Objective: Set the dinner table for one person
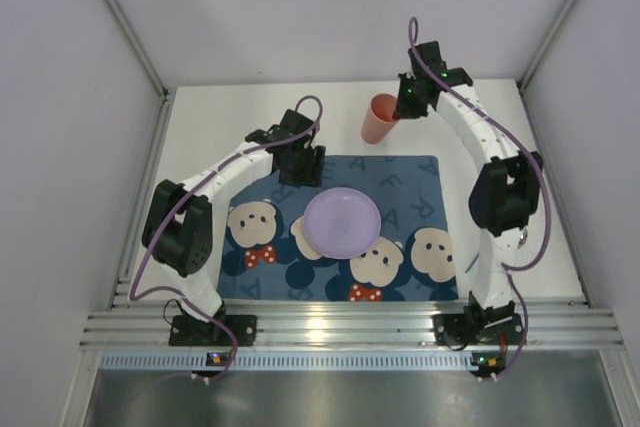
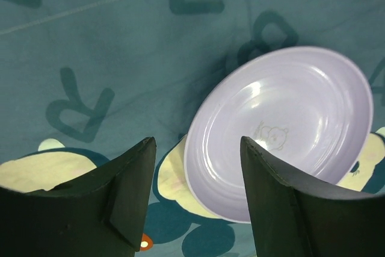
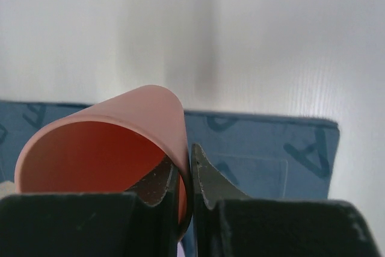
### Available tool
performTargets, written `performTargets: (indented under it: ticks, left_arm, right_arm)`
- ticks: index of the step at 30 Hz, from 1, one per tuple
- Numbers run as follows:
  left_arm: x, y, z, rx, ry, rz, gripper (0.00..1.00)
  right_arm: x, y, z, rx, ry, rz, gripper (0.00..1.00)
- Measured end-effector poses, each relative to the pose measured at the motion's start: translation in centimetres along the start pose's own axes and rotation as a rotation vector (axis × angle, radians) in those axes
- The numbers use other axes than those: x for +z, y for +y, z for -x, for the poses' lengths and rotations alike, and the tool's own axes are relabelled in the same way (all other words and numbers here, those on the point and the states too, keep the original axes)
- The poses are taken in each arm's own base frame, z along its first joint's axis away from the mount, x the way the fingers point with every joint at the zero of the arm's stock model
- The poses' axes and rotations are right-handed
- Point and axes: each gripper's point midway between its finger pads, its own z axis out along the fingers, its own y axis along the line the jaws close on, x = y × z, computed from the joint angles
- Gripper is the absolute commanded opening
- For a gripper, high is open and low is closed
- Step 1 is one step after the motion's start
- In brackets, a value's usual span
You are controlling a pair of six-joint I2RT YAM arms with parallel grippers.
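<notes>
A lilac plate lies on the dark blue bear-print mat, which lies on the white dinner table. My left gripper is open and empty above the mat, just left of and behind the plate. My right gripper is shut on the rim of an orange-pink cup, one finger inside and one outside. It holds the cup tilted over the table just behind the mat's far edge.
White enclosure walls stand close on the left, right and back. A metal rail runs along the near edge with both arm bases on it. The mat covers the table's middle.
</notes>
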Motion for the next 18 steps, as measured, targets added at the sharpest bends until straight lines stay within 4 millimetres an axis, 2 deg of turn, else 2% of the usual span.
performTargets:
  ticks: [4,6,10,12,18]
  left_arm:
    - [-0.8,0.0,2.1,-0.019,-0.049,-0.009,0.64]
    - [-1.1,0.1,2.6,-0.030,-0.062,-0.013,0.64]
    - [-1.3,0.2,3.4,-0.041,-0.076,-0.022,0.63]
    - [-1.4,0.0,3.5,-0.040,-0.077,-0.029,0.63]
    - [-1.3,-0.1,3.5,-0.040,-0.071,-0.036,0.63]
  right_arm:
    - [-4.0,-2.3,-3.9,-0.005,0.054,-0.069,0.00]
    - [-4.9,-3.5,-5.8,-0.006,0.082,-0.104,0.00]
    - [-4.1,-5.4,-8.8,-0.009,0.145,-0.169,0.00]
    - [-3.3,-6.2,-9.5,-0.010,0.167,-0.205,0.00]
    - [-1.9,-8.2,-9.9,-0.020,0.173,-0.313,0.00]
